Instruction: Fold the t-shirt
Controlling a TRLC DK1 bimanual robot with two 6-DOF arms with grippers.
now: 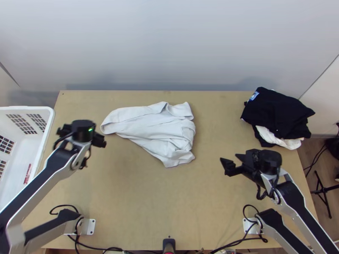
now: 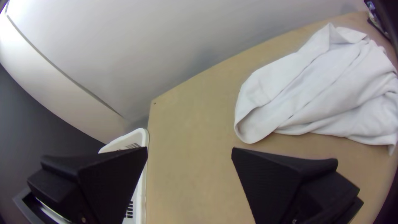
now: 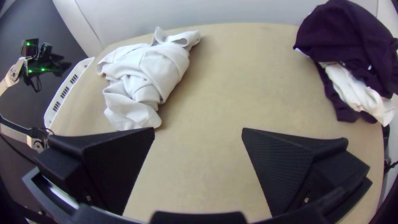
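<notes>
Bench (image 1: 140,203): light wood, bearing t-shirt around middle, toward far edge.
T-shirt (image 1: 156,131): white, bunched; long axis crosswise, narrow end at left, broad crumpled end at right, slanting slightly nearward.
Left gripper (image 2: 190,148): fingers apart, holding nothing; nearer of two, just beside narrow end, t-shirt lying inward.
Right gripper (image 3: 198,128): fingers apart, holding nothing; broad end inward, farther off. Next move probably inward from both sides.

The left pincer (image 1: 82,131) and the right pincer (image 1: 229,157) each have two flat black fingers spread wide apart.
</notes>
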